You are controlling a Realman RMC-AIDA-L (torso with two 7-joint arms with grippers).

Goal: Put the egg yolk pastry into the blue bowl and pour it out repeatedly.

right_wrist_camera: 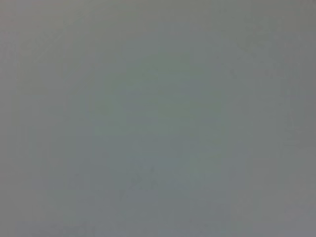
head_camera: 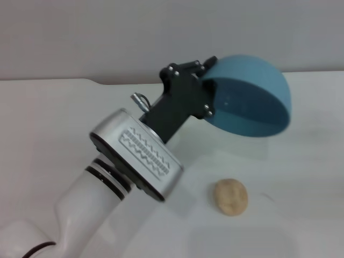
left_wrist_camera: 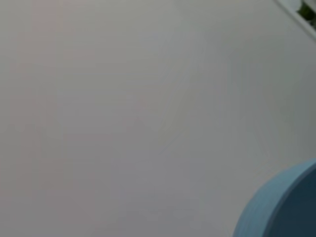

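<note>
Blue bowl point(head_camera: 252, 99): lifted above the white tabletop point(head_camera: 48, 118), tipped steeply on its side, opening facing down and toward the near left, interior empty; rim clamped by the left pincer point(head_camera: 207, 80), black fingers closed on the bowl's left edge. Egg yolk pastry point(head_camera: 231, 196): lying on the tabletop, near of the bowl and well apart from it, dimpled top up. Head view alone shows pastry, arm and grasp; left wrist view shows a curved segment of the bowl point(left_wrist_camera: 284, 207) against a plain pale surface, with a white edge and something green in the top right corner; right wrist view shows a plain grey field, the right pincer unseen. Legible writing: none; a zigzag pattern marks the wrist housing.
</note>
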